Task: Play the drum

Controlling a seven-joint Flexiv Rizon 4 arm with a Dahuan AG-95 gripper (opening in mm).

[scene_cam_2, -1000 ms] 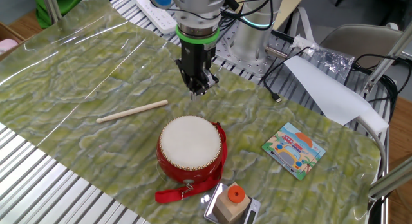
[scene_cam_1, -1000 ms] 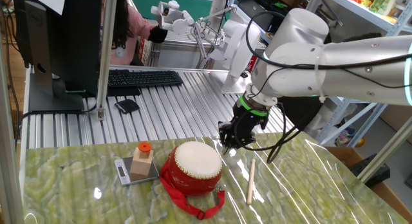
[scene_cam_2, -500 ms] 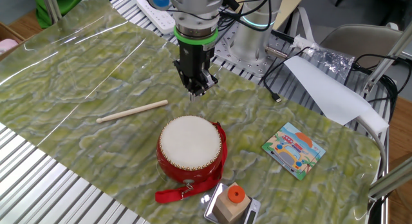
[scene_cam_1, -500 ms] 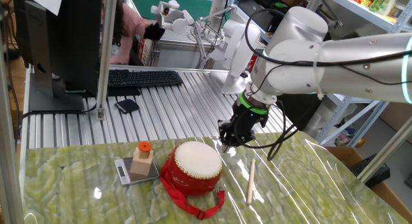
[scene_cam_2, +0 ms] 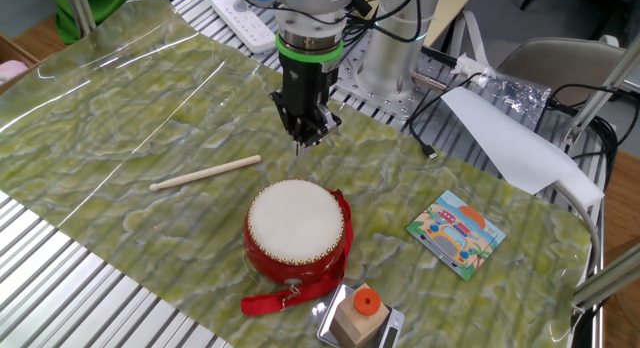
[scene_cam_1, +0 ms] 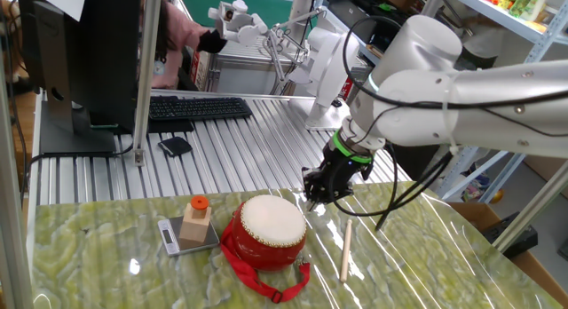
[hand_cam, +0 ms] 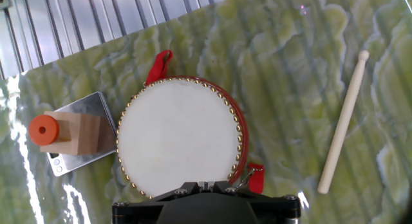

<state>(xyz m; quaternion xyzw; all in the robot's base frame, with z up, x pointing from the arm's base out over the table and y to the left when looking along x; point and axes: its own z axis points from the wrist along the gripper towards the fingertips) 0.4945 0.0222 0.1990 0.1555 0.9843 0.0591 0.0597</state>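
The drum (scene_cam_1: 266, 231) (scene_cam_2: 296, 232) (hand_cam: 177, 135) stands upright on the green marbled mat, red barrel, cream skin on top, red strap (scene_cam_1: 266, 282) trailing at its base. My gripper (scene_cam_1: 312, 199) (scene_cam_2: 302, 140) (hand_cam: 205, 185) hangs just behind the drum, well above the mat, jaws shut with nothing between them. In the hand view the drum skin fills the middle, and the shut fingertips show at the bottom edge. A wooden drumstick (scene_cam_1: 345, 251) (scene_cam_2: 205, 173) (hand_cam: 343, 121) lies flat on the mat beside the drum, apart from the gripper.
A wooden block with an orange cap (scene_cam_1: 197, 220) (scene_cam_2: 361, 313) (hand_cam: 66, 132) sits on a small scale (scene_cam_1: 185, 238) next to the drum. A picture card (scene_cam_2: 456, 232) lies on the mat. Keyboard (scene_cam_1: 197, 107), monitor (scene_cam_1: 80, 51) and a person are behind the table.
The arm's upper links have swung a little; the gripper itself has hardly moved and stays shut. Drum and stick lie as before.
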